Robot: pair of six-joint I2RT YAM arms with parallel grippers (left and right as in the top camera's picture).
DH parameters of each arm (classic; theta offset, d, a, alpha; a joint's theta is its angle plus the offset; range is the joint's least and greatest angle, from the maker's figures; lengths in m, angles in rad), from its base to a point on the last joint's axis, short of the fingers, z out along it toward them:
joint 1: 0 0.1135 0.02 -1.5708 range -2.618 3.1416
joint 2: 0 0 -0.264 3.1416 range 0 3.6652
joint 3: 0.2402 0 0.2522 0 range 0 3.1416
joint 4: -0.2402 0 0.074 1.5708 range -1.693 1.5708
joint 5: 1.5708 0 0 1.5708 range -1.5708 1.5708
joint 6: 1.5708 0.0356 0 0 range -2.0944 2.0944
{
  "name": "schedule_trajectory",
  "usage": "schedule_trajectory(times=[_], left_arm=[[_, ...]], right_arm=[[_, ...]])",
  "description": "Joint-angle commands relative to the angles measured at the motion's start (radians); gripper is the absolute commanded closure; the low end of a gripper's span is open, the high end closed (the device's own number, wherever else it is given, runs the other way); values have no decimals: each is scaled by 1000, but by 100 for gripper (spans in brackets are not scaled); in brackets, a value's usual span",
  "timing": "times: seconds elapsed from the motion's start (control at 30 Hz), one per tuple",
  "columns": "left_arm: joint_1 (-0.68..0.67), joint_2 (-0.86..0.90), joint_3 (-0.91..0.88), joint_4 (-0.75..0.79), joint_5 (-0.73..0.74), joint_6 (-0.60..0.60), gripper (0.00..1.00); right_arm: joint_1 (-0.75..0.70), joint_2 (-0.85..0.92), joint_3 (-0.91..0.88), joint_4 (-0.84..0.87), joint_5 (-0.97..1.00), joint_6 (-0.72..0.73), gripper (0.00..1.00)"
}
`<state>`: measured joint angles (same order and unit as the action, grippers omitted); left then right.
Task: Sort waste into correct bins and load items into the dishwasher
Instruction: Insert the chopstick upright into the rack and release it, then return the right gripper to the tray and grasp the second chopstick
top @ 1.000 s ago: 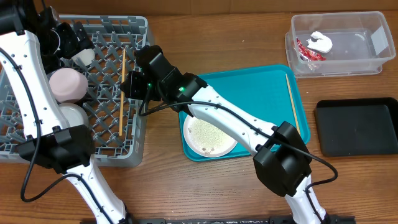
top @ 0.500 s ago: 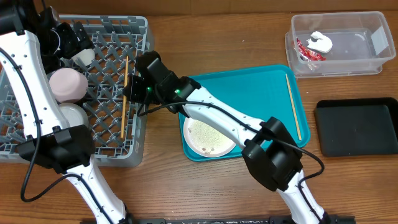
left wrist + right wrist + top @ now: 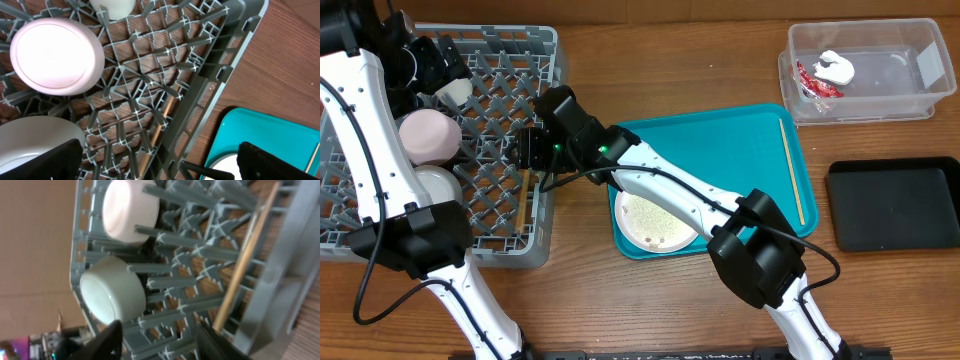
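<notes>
The grey dish rack point(image 3: 490, 130) stands at the left. One wooden chopstick point(image 3: 526, 200) point(image 3: 245, 262) lies loose on its lattice near the right wall. My right gripper point(image 3: 528, 148) point(image 3: 157, 345) hovers over it, open, with only lattice between its fingers. The chopstick passes just outside one fingertip point(image 3: 220, 342). My left gripper point(image 3: 428, 58) point(image 3: 160, 167) is wide open above the rack's far left and holds nothing. Two upturned bowls point(image 3: 428, 137) point(image 3: 435, 185) and a white cup point(image 3: 453, 92) sit in the rack. A second chopstick point(image 3: 791, 170) and a white plate point(image 3: 655, 220) with rice crumbs lie on the teal tray point(image 3: 740, 150).
At the back right, the clear tub point(image 3: 910, 75) holds a red wrapper point(image 3: 815, 82) and a white tissue point(image 3: 835, 67). The black tray point(image 3: 895, 203) lies at the right edge. My right arm stretches across the teal tray's left part toward the rack.
My right gripper has opened and let go of the chopstick. The chopstick now lies in the rack, shifted toward the front. The left arm has not moved.
</notes>
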<state>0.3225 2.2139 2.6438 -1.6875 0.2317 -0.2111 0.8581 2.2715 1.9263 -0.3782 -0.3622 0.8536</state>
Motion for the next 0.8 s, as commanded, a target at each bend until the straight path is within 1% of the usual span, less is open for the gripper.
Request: schedule_trajectory(times=[0.0,0.2,0.3,0.33,0.43,0.6,0.7,0.73,0.77], left_arm=[[3,-32,1,-2,-3,-11,0],[3,-32,1,-2,-3,-11,0],[3,-32,1,-2,-3,-11,0],[3,-32,1,-2,-3,-11,0],[3,-32,1,-2,-3,-11,0],[3,-32,1,-2,-3,-11,0],[3,-32,1,-2,-3,-11,0],[3,-32,1,-2,-3,-11,0],[3,-32,1,-2,-3,-11,0]], right_arm=[[6,-3,19,-2,-42,-51,47],[-7,-11,19,-39,-42,-101,45],[-40,-43,19,-103,-39,-143,43],[-72,-76,19,-165,-26,-195,43],[-139,-145,19,-309,50,-271,43],[-294,-278,19,-562,203,-399,41],[-407,-345,19,-691,300,-459,38],[-443,-360,19,-726,330,-470,36],[-483,-373,19,-764,365,-484,32]])
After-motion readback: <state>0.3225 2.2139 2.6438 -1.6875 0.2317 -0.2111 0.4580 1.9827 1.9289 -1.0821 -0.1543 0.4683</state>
